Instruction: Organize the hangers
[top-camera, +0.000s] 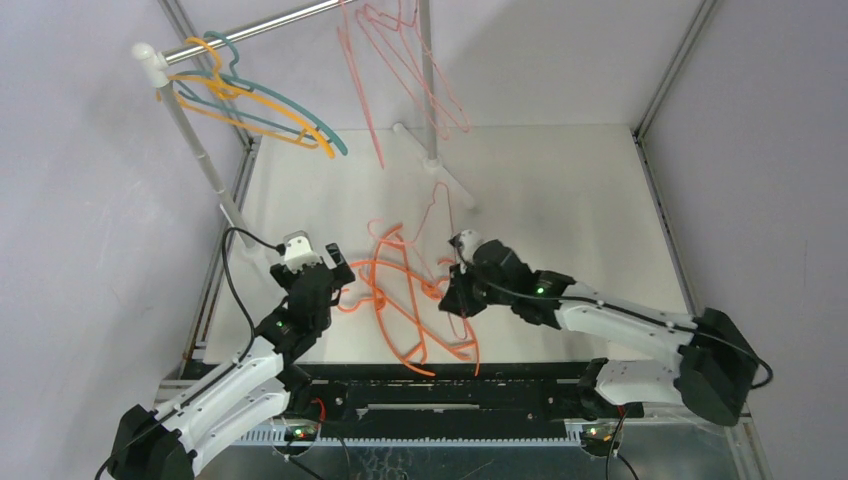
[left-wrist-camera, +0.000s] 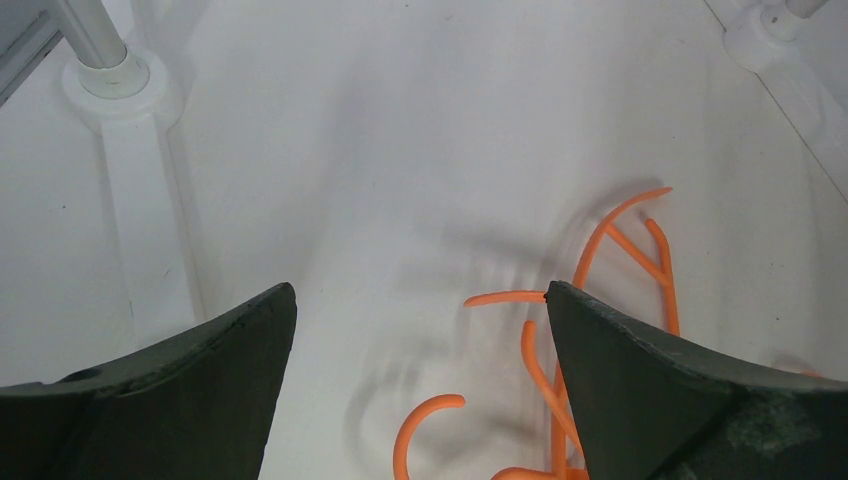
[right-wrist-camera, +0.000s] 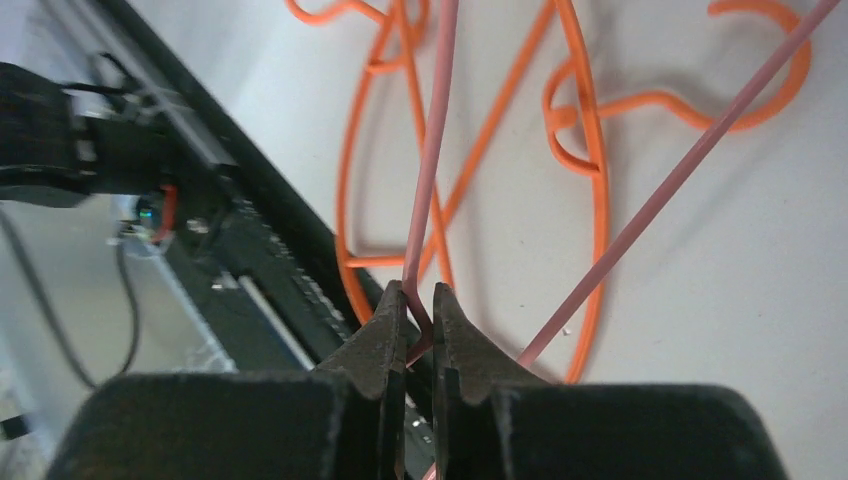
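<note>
Several bright orange hangers (top-camera: 395, 300) lie tangled on the white table between the arms. My right gripper (top-camera: 452, 292) is shut on the wire of a pale pink hanger (top-camera: 446, 212), held tilted above the orange pile; the right wrist view shows the pink wire (right-wrist-camera: 437, 150) pinched at the fingertips (right-wrist-camera: 420, 318) over the orange hangers (right-wrist-camera: 597, 200). My left gripper (top-camera: 338, 268) is open and empty at the pile's left edge, with an orange hook (left-wrist-camera: 420, 425) on the table beyond its fingers (left-wrist-camera: 240, 340). Teal (top-camera: 300, 115) and yellow-orange (top-camera: 262, 112) hangers and more pink hangers (top-camera: 400, 60) hang on the rail.
The silver rail (top-camera: 260, 28) runs across the back on white posts (top-camera: 190, 130), (top-camera: 430, 100). One post's round foot (left-wrist-camera: 115, 80) stands at the far left in the left wrist view. A black track (top-camera: 440, 395) lines the table's near edge. Grey walls enclose the table.
</note>
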